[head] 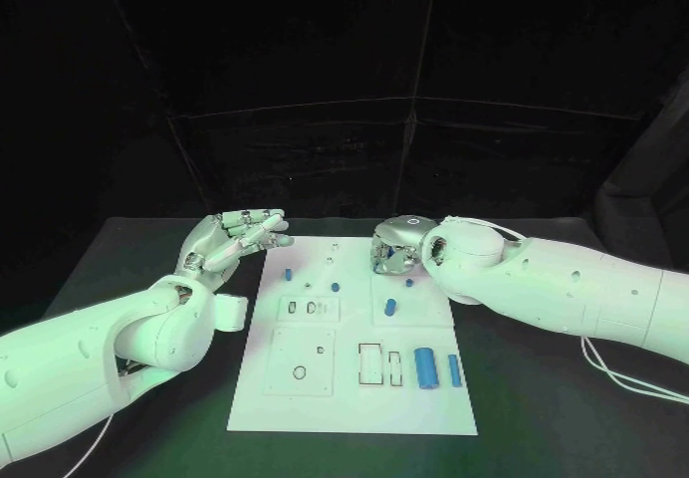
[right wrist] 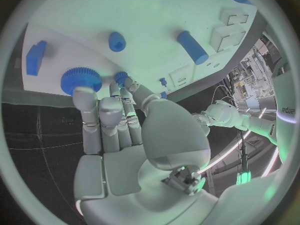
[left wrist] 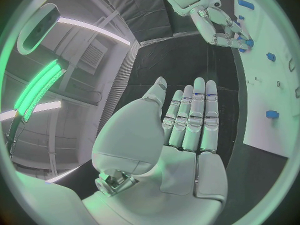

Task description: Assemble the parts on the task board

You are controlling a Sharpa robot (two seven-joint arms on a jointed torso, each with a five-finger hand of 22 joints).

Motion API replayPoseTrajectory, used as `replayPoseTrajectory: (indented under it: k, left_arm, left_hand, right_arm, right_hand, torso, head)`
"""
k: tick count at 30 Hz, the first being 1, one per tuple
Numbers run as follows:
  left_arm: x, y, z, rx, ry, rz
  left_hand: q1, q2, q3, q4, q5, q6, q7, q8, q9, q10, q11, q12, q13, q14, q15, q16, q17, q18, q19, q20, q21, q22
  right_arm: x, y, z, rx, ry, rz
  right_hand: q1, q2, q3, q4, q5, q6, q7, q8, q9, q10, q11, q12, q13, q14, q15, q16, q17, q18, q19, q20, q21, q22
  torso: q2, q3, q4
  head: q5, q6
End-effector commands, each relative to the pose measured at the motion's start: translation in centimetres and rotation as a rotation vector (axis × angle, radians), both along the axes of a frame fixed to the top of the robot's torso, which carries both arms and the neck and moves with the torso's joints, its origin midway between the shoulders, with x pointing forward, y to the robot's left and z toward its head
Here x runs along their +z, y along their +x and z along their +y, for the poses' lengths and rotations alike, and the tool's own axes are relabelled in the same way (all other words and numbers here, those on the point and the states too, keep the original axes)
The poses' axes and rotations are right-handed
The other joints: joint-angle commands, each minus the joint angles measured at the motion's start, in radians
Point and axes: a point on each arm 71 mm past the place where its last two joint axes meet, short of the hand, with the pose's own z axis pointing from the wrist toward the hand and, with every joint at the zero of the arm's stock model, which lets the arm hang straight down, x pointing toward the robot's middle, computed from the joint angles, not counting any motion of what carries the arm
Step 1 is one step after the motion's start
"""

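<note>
We see white flat task board [head: 324, 398] mid-worktop, smooth blue cylinder [head: 425, 367] near front edge. Left hand [head: 230, 239] beside board, fingers straight, holding nothing. Right hand [head: 392, 254] at far end, fingertips [right wrist: 83, 96] touching ridged blue gear [right wrist: 80, 79].

No word, number or brand can be read for certain on the task board [head: 324, 398] or its parts. The right wrist view shows a few dark letters at the circle's rim, cut off and unreadable.
</note>
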Motion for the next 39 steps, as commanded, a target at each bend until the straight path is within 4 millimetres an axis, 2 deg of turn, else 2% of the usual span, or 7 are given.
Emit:
replayPoseTrajectory:
  k: [1, 8, 11, 16, 21, 24, 39]
  left_arm:
    - [0.1, 0.0, -0.2, -0.020, -0.003, -0.003]
    - [0.1, 0.0, -0.2, -0.025, -0.004, -0.001]
    - [0.1, 0.0, -0.2, -0.025, -0.003, 0.000]
    - [0.1, 0.0, -0.1, -0.027, -0.003, 0.002]
    - [0.1, 0.0, -0.1, -0.027, -0.002, 0.005]
    - [0.1, 0.0, 0.0, -0.026, -0.001, 0.007]
    - [0.0, 0.1, 0.3, -0.033, 0.005, 0.026]
  left_hand:
    - [-0.012, -0.001, -0.004, -0.001, -0.006, 0.000, 0.008, -0.005, -0.001, 0.000, 0.002, -0.006, -0.001, 0.003, 0.006, -0.003, 0.001, 0.007, 0.009, 0.000, -0.004, -0.001]
    - [-0.012, 0.002, -0.004, -0.002, -0.006, -0.001, 0.008, -0.008, -0.001, -0.002, 0.002, -0.009, -0.001, 0.003, 0.006, -0.006, 0.001, 0.007, 0.009, 0.000, -0.005, -0.003]
    - [-0.011, 0.003, -0.004, -0.003, -0.006, -0.002, 0.008, -0.009, -0.001, -0.002, 0.002, -0.011, -0.001, 0.002, 0.007, -0.007, 0.001, 0.007, 0.009, 0.000, -0.006, -0.003]
    - [-0.010, 0.003, -0.004, -0.004, -0.006, -0.002, 0.008, -0.010, -0.001, -0.004, 0.003, -0.013, -0.001, 0.002, 0.007, -0.009, 0.001, 0.007, 0.009, 0.001, -0.007, -0.004]
    - [-0.010, 0.003, -0.004, -0.006, -0.006, -0.003, 0.009, -0.012, -0.001, -0.005, 0.003, -0.014, -0.001, 0.002, 0.007, -0.011, 0.001, 0.007, 0.009, 0.001, -0.007, -0.005]
    - [-0.010, 0.003, -0.005, -0.007, -0.006, -0.004, 0.010, -0.013, -0.001, -0.006, 0.004, -0.016, -0.001, 0.001, 0.008, -0.012, 0.002, 0.006, 0.009, 0.001, -0.008, -0.005]
    - [-0.010, 0.007, -0.006, -0.011, -0.007, -0.009, 0.013, -0.020, -0.001, -0.012, 0.007, -0.025, -0.001, -0.002, 0.011, -0.021, 0.002, 0.006, 0.007, 0.003, -0.013, -0.010]
  right_arm:
    - [-0.2, 0.1, -0.1, -0.004, -0.042, 0.017]
    - [-0.4, 0.3, 0.1, -0.004, -0.055, 0.030]
    - [-0.5, 0.4, 0.3, -0.002, -0.054, 0.029]
    - [-0.5, 0.6, 0.3, -0.004, -0.053, 0.031]
    - [-0.7, 0.8, 0.0, -0.015, -0.058, 0.040]
    - [-0.6, 0.9, -0.2, -0.015, -0.051, 0.032]
    - [1.4, 0.9, 0.1, 0.010, 0.150, -0.127]
  right_hand:
    - [-0.009, -0.003, 0.013, 0.002, -0.006, 0.008, 0.000, 0.003, 0.000, 0.009, -0.004, 0.000, 0.000, 0.005, -0.007, 0.010, 0.007, -0.015, 0.005, -0.001, 0.009, 0.009]
    - [-0.022, -0.025, 0.035, 0.011, -0.013, 0.003, 0.003, -0.004, -0.002, 0.002, -0.001, -0.004, -0.002, 0.001, -0.005, 0.016, 0.007, -0.016, 0.001, 0.001, 0.020, 0.018]
    - [-0.027, -0.035, 0.045, 0.016, -0.019, -0.003, 0.004, -0.005, -0.003, -0.003, 0.001, -0.004, -0.002, -0.001, -0.003, 0.018, 0.006, -0.016, -0.001, 0.002, 0.024, 0.021]
    - [-0.030, -0.043, 0.054, 0.021, -0.023, -0.008, 0.006, -0.006, -0.003, -0.009, 0.003, -0.004, -0.002, -0.002, -0.002, 0.020, 0.007, -0.016, -0.003, 0.003, 0.027, 0.024]
    - [-0.029, -0.047, 0.059, 0.022, -0.024, -0.009, 0.006, -0.005, -0.003, -0.010, 0.003, -0.004, -0.002, -0.002, -0.001, 0.022, 0.008, -0.016, -0.004, 0.004, 0.028, 0.024]
    - [-0.025, -0.050, 0.072, 0.025, -0.021, -0.002, 0.003, -0.002, -0.001, -0.004, 0.002, -0.001, -0.001, -0.002, -0.002, 0.027, 0.013, -0.016, -0.005, 0.004, 0.032, 0.028]
    - [-0.016, -0.072, 0.110, 0.033, -0.007, 0.014, 0.008, 0.000, 0.000, 0.018, 0.000, -0.001, 0.000, 0.009, -0.004, 0.071, 0.069, -0.026, 0.023, 0.002, 0.072, 0.086]
  torso:
    - [0.000, -0.0002, 0.0024]
    - [0.001, 0.0003, 0.0050]
    - [0.000, -0.0008, 0.0052]
    - [0.000, -0.0015, 0.0082]
    - [0.000, -0.0019, 0.0080]
    - [0.000, -0.0018, 0.0090]
    - [0.000, -0.0027, 0.0122]
  head:
    - [-0.004, -0.003]
    - [-0.007, -0.007]
    - [-0.008, -0.008]
    - [-0.010, -0.008]
    - [-0.015, -0.006]
    - [-0.011, -0.007]
    - [-0.011, -0.001]
